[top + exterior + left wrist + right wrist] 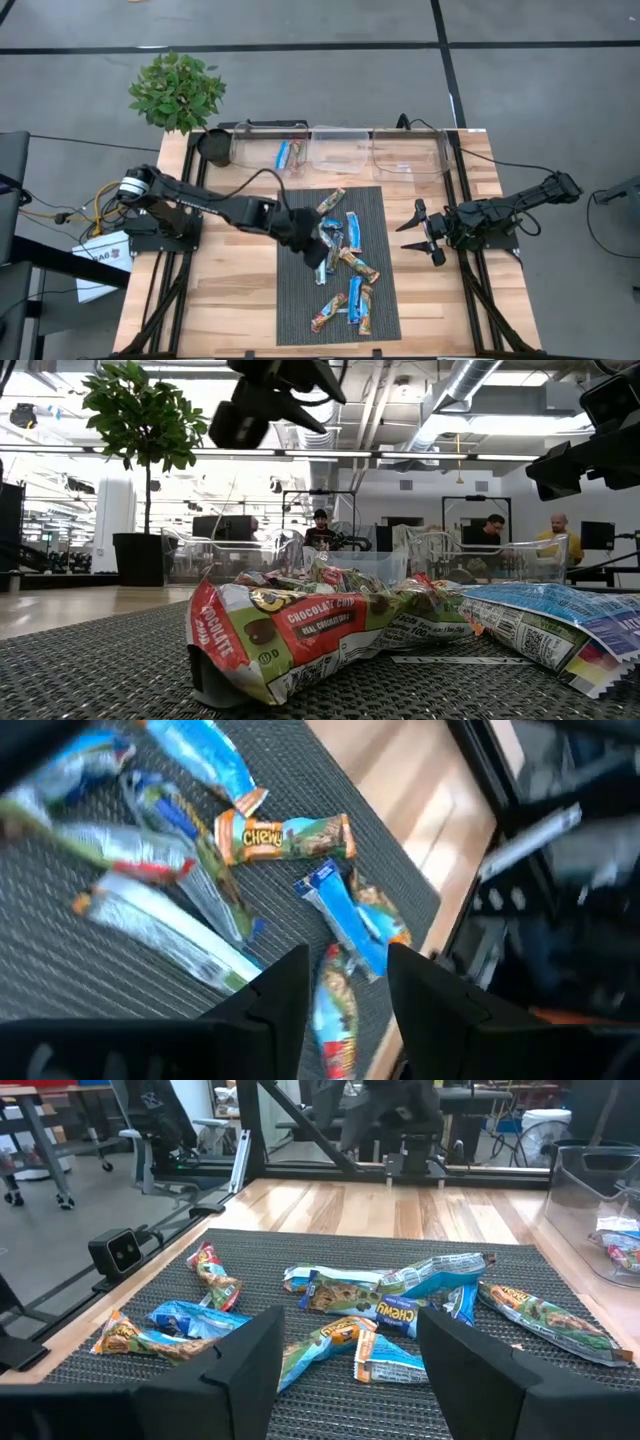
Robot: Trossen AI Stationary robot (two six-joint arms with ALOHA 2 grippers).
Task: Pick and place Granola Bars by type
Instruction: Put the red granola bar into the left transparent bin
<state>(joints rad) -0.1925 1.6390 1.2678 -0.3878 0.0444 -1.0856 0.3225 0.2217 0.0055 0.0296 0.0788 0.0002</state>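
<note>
— Wood is what I get from overhead: a pale plank tabletop with a dark ribbed mat in the middle and the Granola Bars scattered over it, blue, orange-brown and silvery wrappers mixed.

— Where are the arms?

— My left pincer hangs over the mat's upper middle, right above the pile; from this view I can't read its fingers. The right pincer waits off the mat's right edge, fingers spread. Three clear bins line the far edge, the left one with a blue bar in it, and a potted plant stands at the far left corner of the tabletop.

— And low down?

— A chocolate chip bar fills the foreground on the mat, blue wrappers to its right. Behind is a bright workshop with exposed ducts and three people seated at desks.

— Left wrist?

— Both dark fingers are parted and hold nothing, with a blue bar and a Chewy bar past them on the mat.

— Right wrist?

— Fingers wide apart, the whole pile ahead on the mat, black frame legs and office chairs beyond the tabletop.
</note>
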